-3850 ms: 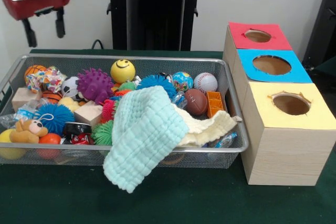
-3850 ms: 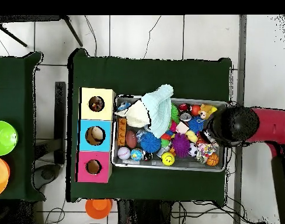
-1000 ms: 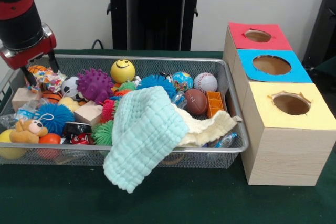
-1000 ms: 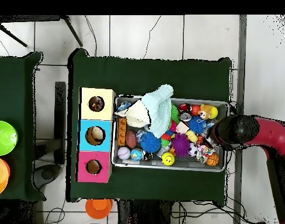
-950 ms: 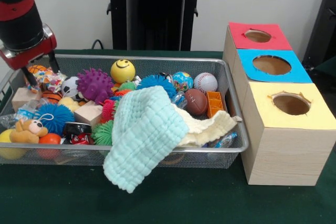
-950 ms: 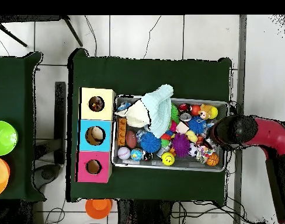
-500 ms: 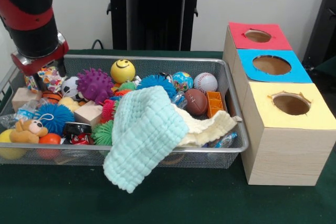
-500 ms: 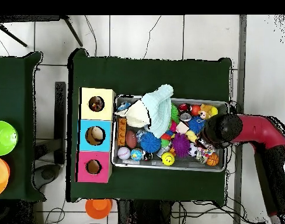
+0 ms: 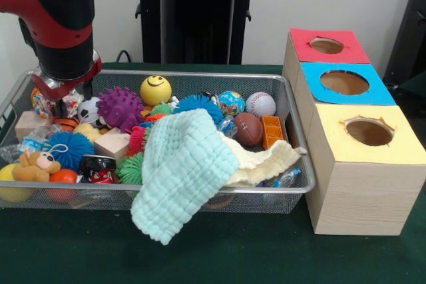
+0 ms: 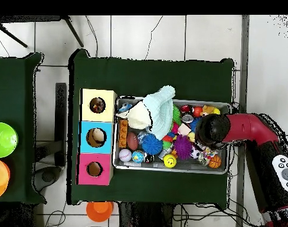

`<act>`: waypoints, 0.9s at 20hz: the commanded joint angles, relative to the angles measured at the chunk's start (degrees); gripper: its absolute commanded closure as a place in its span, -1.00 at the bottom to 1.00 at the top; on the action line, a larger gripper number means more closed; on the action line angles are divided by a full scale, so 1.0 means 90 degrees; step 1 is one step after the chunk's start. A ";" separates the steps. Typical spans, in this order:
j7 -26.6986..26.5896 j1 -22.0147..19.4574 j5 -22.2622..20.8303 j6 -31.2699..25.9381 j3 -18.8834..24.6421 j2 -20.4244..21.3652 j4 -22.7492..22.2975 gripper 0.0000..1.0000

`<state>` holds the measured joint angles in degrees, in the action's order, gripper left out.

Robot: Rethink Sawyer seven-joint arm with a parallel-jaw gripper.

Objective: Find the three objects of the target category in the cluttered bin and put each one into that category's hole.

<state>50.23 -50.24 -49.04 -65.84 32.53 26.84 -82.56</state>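
Observation:
A wire mesh bin [image 9: 200,75] holds a heap of toys. Among them are a yellow smiley ball [image 9: 155,90], a purple spiky ball [image 9: 120,107], a soccer ball [image 9: 88,109], a baseball [image 9: 260,104], a brown football [image 9: 248,129] and wooden blocks [image 9: 112,143]. My gripper [image 9: 63,98] is low in the bin's left end and open. Its fingers straddle a multicoloured wrapped toy [image 9: 69,102] beside the soccer ball. In the overhead view the arm's head [image 10: 212,130] covers the gripper. Three boxes with holes stand beside the bin: red [image 9: 326,46], blue [image 9: 344,82], yellow [image 9: 369,132].
A mint cloth [image 9: 183,171] hangs over the bin's front rim, with a cream cloth [image 9: 263,164] beside it. A teddy [image 9: 33,164] and a blue fuzzy ball [image 9: 70,149] lie at the front left. Off the table are a green bowl [image 10: 3,139] and an orange cup [image 10: 99,210].
The arm has come down from above the bin's left end and moved inward. The gripper now sits among the toys by the soccer ball. The toys have not shifted.

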 commanded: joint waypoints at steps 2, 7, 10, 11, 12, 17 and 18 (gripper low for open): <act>-0.0893 0.0198 -0.0459 -0.0631 -0.0575 -0.0261 0.0476 -1.00; -0.0934 0.0350 -0.0533 -0.0740 -0.0762 -0.0272 0.0590 -1.00; -0.0989 0.0452 -0.0585 -0.0860 -0.0894 -0.0243 0.0654 -1.00; -0.1011 0.0470 -0.0586 -0.0875 -0.0921 -0.0232 0.0663 -1.00; -0.1032 0.0510 -0.0596 -0.0922 -0.0960 -0.0223 0.0680 -1.00; -0.1074 0.0519 -0.0545 -0.0881 -0.1072 -0.0180 0.0620 -1.00; -0.1064 0.0516 -0.0547 -0.0853 -0.1092 -0.0189 0.0605 -1.00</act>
<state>50.23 -46.52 -50.37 -68.49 25.82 26.57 -78.96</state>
